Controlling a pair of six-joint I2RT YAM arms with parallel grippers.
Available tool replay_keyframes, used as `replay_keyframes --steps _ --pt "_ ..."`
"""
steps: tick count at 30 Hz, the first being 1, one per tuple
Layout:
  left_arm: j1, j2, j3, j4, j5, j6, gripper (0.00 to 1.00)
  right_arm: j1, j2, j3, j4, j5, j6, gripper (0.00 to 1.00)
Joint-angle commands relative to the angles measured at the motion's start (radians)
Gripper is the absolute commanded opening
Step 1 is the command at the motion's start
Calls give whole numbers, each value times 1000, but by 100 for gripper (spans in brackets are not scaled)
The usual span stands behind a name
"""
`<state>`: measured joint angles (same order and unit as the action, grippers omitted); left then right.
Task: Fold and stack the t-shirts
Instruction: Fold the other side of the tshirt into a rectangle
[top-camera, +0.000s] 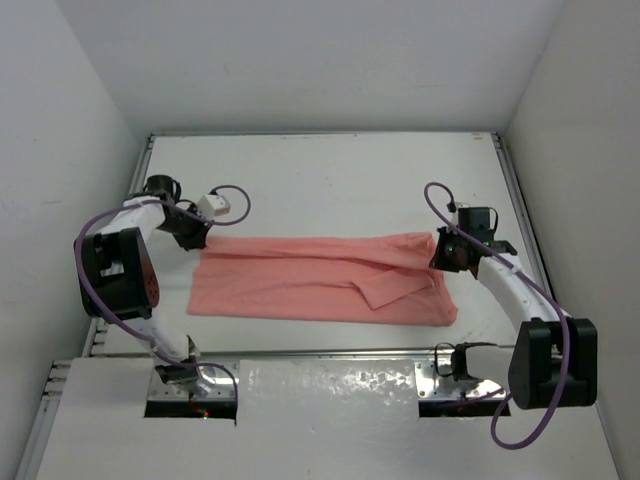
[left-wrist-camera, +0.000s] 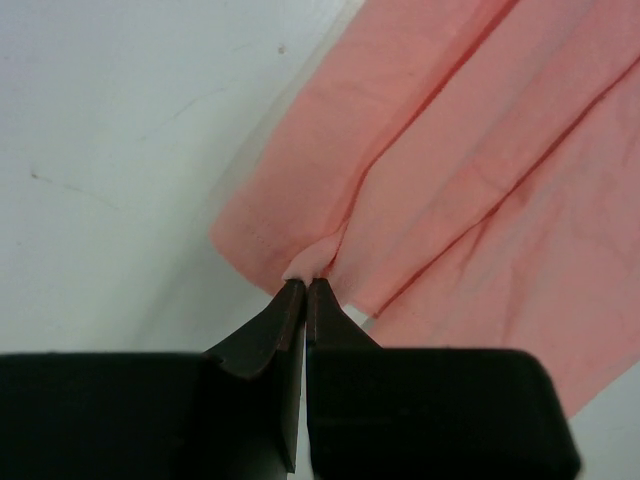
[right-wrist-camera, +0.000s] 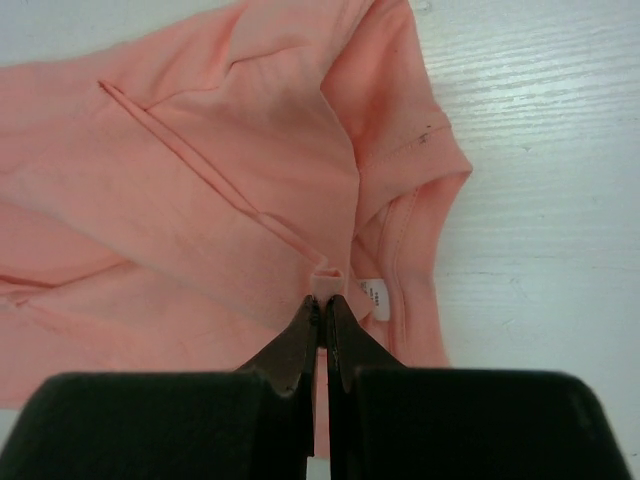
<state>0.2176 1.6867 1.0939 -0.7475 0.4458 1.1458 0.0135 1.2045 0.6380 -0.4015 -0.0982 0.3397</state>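
Note:
A salmon-pink t-shirt (top-camera: 320, 280) lies stretched sideways across the white table, partly folded lengthwise. My left gripper (top-camera: 200, 240) is shut on a pinch of the t-shirt (left-wrist-camera: 450, 160) at its far left corner, and the cloth bunches at the fingertips (left-wrist-camera: 305, 285). My right gripper (top-camera: 440, 252) is shut on a small fold of the t-shirt (right-wrist-camera: 200, 180) at its right end by the collar, next to the white neck label (right-wrist-camera: 374, 294). Between the two grips the upper edge runs taut. A sleeve flap (top-camera: 400, 285) lies folded over the body near the right.
The white table (top-camera: 330, 180) is bounded by a metal rail at the right (top-camera: 520, 220) and left. White walls enclose the back and sides. Both arm bases (top-camera: 190, 385) sit at the near edge with purple cables looping beside them.

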Motion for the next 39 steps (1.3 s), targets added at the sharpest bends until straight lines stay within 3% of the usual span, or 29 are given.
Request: replay_keyframes --steps 1,8,29,31,36,39 --pt "14 -33 49 -1 2 66 0 -9 -13 32 17 -21 -7 0" --pt "26 -2 115 4 21 48 0 -9 -40 72 -60 -17 -50 0" --pt "28 -19 -91 37 -79 180 0 -9 -33 -173 18 -98 24 0" --pt "29 -21 -75 46 -58 145 0 -9 -29 -175 10 -80 21 0" --pt "62 45 143 -61 118 25 0 -42 -59 -121 -26 -63 -1 0" --pt "60 42 178 -73 122 40 0 -90 -74 -46 -91 -52 -39 0"
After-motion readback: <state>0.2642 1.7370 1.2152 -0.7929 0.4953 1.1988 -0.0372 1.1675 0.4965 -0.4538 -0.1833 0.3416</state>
